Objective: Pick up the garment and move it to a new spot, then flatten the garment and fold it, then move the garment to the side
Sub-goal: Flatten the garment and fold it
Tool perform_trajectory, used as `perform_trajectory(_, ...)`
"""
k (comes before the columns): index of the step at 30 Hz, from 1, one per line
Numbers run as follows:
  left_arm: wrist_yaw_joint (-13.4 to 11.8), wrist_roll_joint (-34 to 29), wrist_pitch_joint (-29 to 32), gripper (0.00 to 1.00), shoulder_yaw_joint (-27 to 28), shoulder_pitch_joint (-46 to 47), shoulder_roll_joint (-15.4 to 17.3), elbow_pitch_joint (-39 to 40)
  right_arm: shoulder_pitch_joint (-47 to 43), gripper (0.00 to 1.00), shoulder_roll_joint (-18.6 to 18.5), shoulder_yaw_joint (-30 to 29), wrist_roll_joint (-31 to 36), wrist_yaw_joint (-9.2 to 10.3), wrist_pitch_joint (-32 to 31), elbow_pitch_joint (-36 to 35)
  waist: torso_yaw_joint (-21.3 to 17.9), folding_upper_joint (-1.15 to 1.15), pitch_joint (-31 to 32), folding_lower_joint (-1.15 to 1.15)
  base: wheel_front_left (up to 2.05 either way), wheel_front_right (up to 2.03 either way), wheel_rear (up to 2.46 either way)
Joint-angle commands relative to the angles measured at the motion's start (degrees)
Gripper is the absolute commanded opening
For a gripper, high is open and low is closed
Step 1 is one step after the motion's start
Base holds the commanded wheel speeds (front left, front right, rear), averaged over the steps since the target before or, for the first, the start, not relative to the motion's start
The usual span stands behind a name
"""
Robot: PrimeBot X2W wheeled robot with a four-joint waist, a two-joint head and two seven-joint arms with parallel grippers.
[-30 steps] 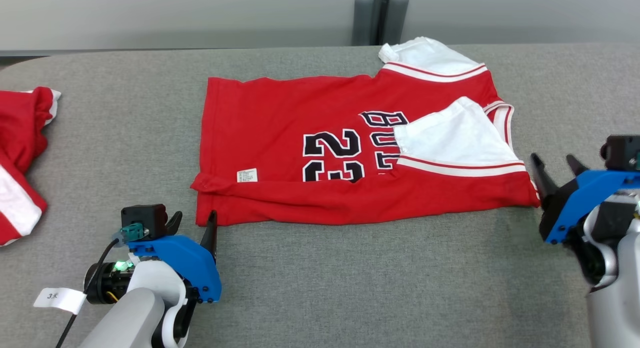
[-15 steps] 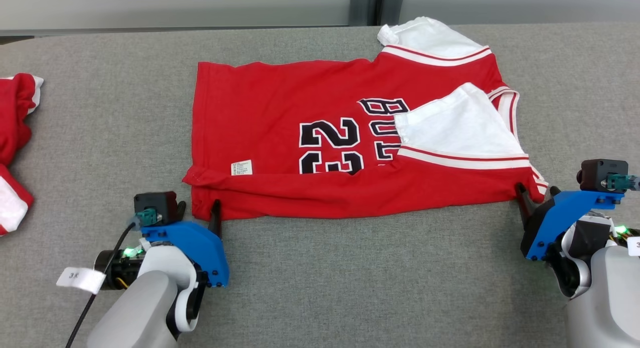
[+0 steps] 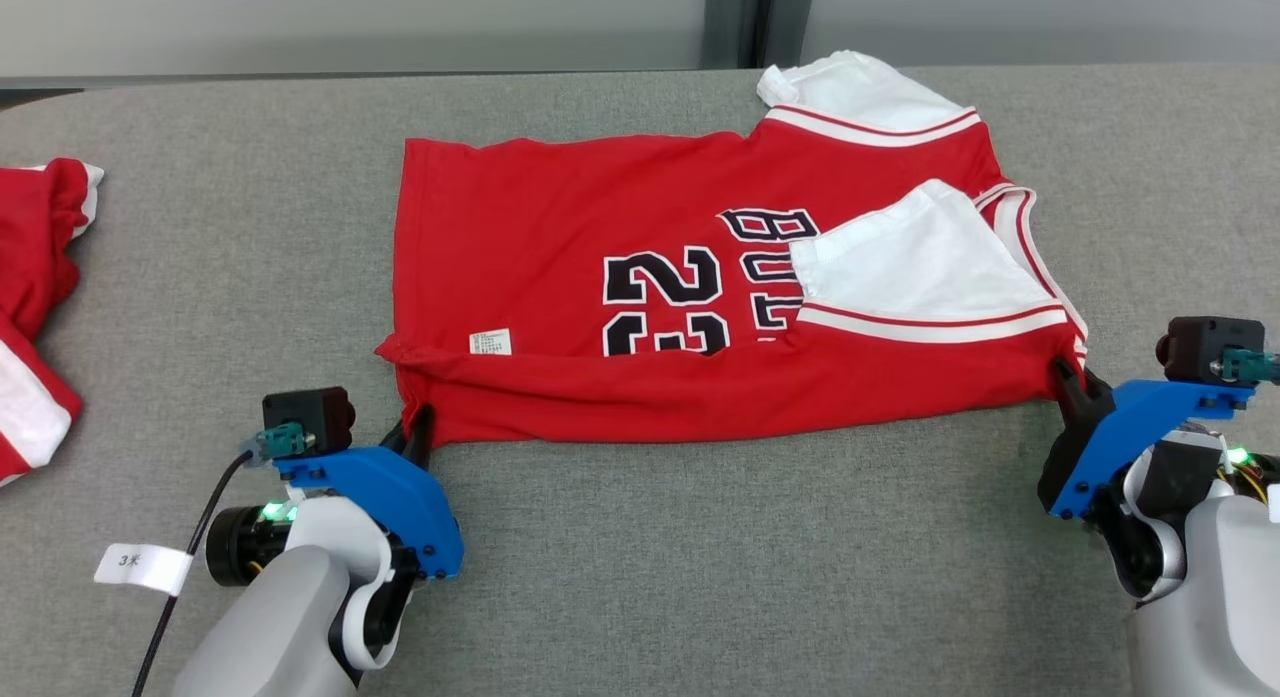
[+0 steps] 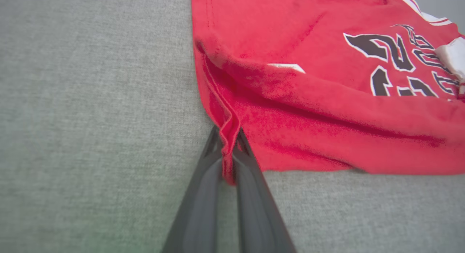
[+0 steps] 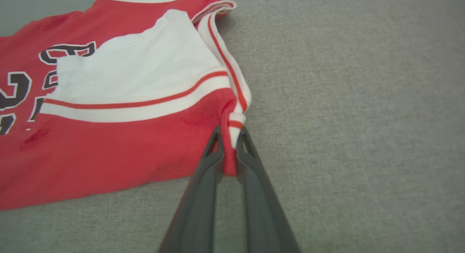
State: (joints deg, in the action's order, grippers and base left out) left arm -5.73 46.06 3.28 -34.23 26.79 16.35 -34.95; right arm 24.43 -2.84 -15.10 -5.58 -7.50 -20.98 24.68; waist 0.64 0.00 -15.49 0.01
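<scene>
The garment (image 3: 640, 317) is a red jersey with black numbers and white sleeves, lying across the grey table (image 3: 700, 557) with its near edge folded over. My left gripper (image 3: 415, 427) is shut on the garment's near left corner; the left wrist view shows the red hem (image 4: 227, 137) pinched between the two dark fingers (image 4: 250, 180). At the near right corner my right gripper (image 3: 1072, 382) is shut on the red and white trim (image 5: 232, 137), which the right wrist view shows squeezed between its fingers (image 5: 203, 187).
Another red and white garment (image 3: 35, 307) lies at the table's far left edge. A grey post (image 3: 760, 22) stands behind the table's back edge. Bare grey cloth stretches along the near side between my arms.
Both grippers have moved in to the garment's near corners and shut on them. The head camera has shifted slightly.
</scene>
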Motion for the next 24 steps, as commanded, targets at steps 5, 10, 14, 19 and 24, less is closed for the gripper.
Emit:
perform_trajectory(5, 0.5, 1.8, -0.3, 0.0, 1.3, -3.7, 2.2, 3.6, -4.9, 0.0, -0.2, -0.4, -2.6, 0.01, -1.1, -6.3, 0.2, 0.0, 2.5, -0.01, 0.0, 0.0, 0.0)
perform_trajectory(10, -1.2, 2.6, 1.2, 0.0, 1.5, -8.5, 5.2, 10.1, -11.5, 0.0, -0.2, -0.4, -4.8, 0.02, -3.9, -13.5, 0.3, 0.0, 4.8, -0.01, 0.0, 0.0, 0.0)
perform_trajectory(14, -3.2, 3.2, 3.5, 0.0, 1.2, -13.1, 7.4, 15.0, -17.1, 0.0, -0.2, -0.3, -7.5, 0.02, -5.3, -17.7, 0.0, 0.0, 5.6, -0.01, 0.0, 0.0, 0.0)
perform_trajectory(19, -5.8, 4.4, 5.1, 0.0, 1.3, -18.5, 9.1, 19.1, -22.8, 0.0, -0.2, 0.9, -11.2, 0.01, -6.0, -19.9, -0.7, 0.0, 5.9, -0.01, 0.0, 0.0, 0.0)
perform_trajectory(24, -8.0, 4.8, 6.2, 0.11, 1.3, -22.3, 10.4, 22.4, -26.3, 0.0, -0.2, 2.4, -13.2, 0.01, -6.8, -20.5, -1.0, 0.0, 6.0, -0.01, 0.0, 0.0, 0.0)
